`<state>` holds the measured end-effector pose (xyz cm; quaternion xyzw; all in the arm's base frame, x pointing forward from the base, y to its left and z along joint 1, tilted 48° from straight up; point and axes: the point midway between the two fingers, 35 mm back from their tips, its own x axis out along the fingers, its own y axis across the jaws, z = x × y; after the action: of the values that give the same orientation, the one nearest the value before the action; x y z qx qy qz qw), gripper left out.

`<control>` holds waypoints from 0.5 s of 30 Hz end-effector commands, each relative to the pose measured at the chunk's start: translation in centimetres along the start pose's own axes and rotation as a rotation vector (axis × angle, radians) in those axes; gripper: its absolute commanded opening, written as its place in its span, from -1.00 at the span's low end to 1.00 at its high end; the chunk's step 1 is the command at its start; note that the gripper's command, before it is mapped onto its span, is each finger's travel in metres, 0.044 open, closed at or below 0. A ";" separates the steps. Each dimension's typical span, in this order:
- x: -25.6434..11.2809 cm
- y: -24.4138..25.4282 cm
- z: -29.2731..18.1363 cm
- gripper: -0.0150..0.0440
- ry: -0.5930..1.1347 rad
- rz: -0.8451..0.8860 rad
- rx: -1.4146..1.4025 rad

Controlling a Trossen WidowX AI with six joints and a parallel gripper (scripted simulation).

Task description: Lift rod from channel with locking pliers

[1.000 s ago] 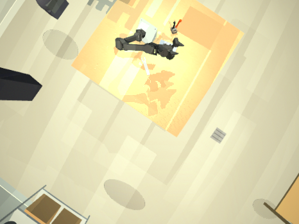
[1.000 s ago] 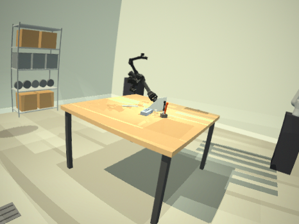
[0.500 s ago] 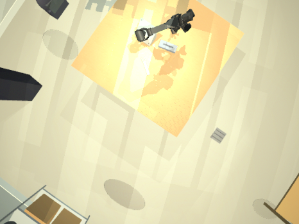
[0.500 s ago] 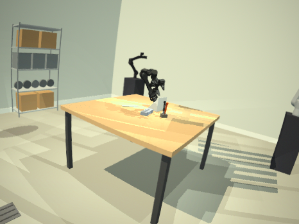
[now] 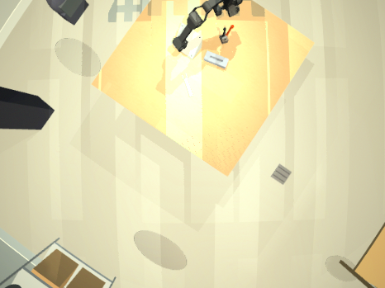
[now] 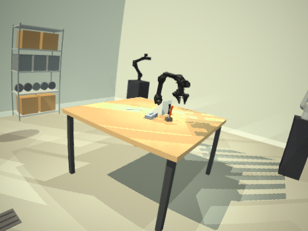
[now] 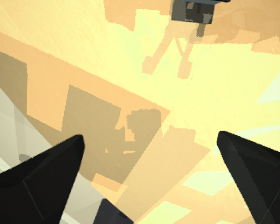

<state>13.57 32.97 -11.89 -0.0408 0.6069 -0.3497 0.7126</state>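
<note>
The locking pliers (image 5: 230, 30) (image 6: 171, 112) stand upright in the small grey holster (image 5: 224, 40) (image 6: 168, 119), one handle red and one black. In the wrist view a dark grey block, seemingly the holster (image 7: 192, 12), is cut off by the top edge. The pale channel block (image 5: 223, 63) (image 6: 151, 116) lies beside the holster, with a dark slot along its top; the rod in it is too small to make out. My gripper (image 5: 225, 12) (image 6: 182, 100) (image 7: 151, 138) is open and empty. It hangs above the table, fingers down, to the side of the holster away from the channel block.
The wooden table (image 5: 244, 103) (image 6: 109, 124) carries a white upright panel (image 6: 167, 106) near the arm's base. A thin white strip (image 5: 188, 86) (image 6: 133, 109) lies on the table beyond the channel block. The table's edge shows at the lower left of the wrist view.
</note>
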 end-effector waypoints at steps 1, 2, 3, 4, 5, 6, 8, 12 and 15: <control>3.4 -1.5 -3.8 1.00 -0.110 -0.155 0.067; 3.8 -1.7 -4.2 1.00 -0.127 -0.171 0.077; 3.9 -1.8 -4.4 1.00 -0.133 -0.177 0.081; 3.9 -1.8 -4.4 1.00 -0.133 -0.177 0.081; 3.9 -1.8 -4.4 1.00 -0.133 -0.177 0.081; 3.9 -1.8 -4.4 1.00 -0.133 -0.177 0.081; 3.9 -1.8 -4.4 1.00 -0.133 -0.177 0.081; 3.9 -1.8 -4.4 1.00 -0.133 -0.177 0.081; 3.8 -1.9 -3.5 1.00 -0.133 -0.177 0.081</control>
<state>9.03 31.13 -15.35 -0.0885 0.5402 -0.4298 0.7181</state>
